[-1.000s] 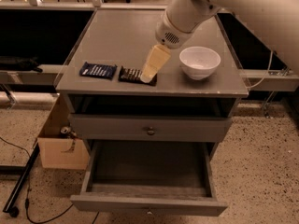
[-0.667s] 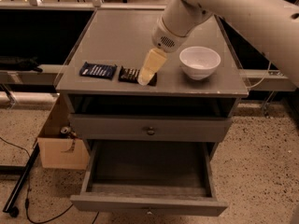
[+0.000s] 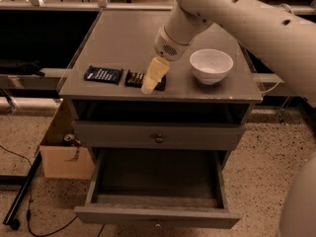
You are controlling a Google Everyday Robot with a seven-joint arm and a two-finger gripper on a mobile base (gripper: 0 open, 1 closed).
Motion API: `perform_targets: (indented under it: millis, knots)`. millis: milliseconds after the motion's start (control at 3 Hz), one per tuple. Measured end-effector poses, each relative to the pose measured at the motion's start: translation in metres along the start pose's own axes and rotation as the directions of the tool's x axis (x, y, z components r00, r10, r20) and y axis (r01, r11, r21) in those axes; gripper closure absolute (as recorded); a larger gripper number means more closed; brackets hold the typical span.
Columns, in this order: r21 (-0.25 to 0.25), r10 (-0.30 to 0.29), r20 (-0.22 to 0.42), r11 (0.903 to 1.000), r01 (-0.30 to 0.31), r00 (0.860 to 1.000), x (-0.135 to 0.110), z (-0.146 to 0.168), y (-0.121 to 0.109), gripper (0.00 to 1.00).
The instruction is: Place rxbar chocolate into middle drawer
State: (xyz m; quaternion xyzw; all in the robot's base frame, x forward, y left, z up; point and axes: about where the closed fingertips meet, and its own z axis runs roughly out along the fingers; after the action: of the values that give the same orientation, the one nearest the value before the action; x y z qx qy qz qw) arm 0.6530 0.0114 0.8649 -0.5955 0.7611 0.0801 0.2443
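I am looking down on the grey cabinet (image 3: pixel 128 38) from in front. The white arm (image 3: pixel 237 14) is reaching in from two o'clock, and the gripper (image 3: pixel 152 80) is pointing down at the front part of the top, at about seven o'clock from the middle of the top. Its pale tip is sitting right over the rxbar chocolate (image 3: pixel 132 78). From this angle I cannot tell whether the claw is spread or closed, nor whether it is touching the wrapper.

The rxbar chocolate is lying flat near the front edge of the top. Its dark wrapper is showing at nine o'clock of the gripper, and a sliver is showing at three o'clock. The blue-wrapped bar (image 3: pixel 103 74) is lying flat just beside it at nine o'clock, with a narrow gap between them. The white bowl (image 3: pixel 211 75) is standing upright at three o'clock of the gripper, well apart from both bars.

Below the top, the upper drawer front (image 3: pixel 123 135) is sitting closed. The middle drawer (image 3: pixel 158 215) is hanging pulled out toward me at six o'clock, and I am seeing its dark inside with nothing in it. A cardboard box (image 3: pixel 64 162) is resting on the speckled floor at nine o'clock of that drawer.
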Motion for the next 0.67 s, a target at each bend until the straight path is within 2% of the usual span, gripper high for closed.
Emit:
perform_targets:
  millis: [667]
  knots:
    - [-0.053, 0.013, -0.011, 0.9985, -0.013, 1.000, -0.007, 0.046, -0.003, 0.00]
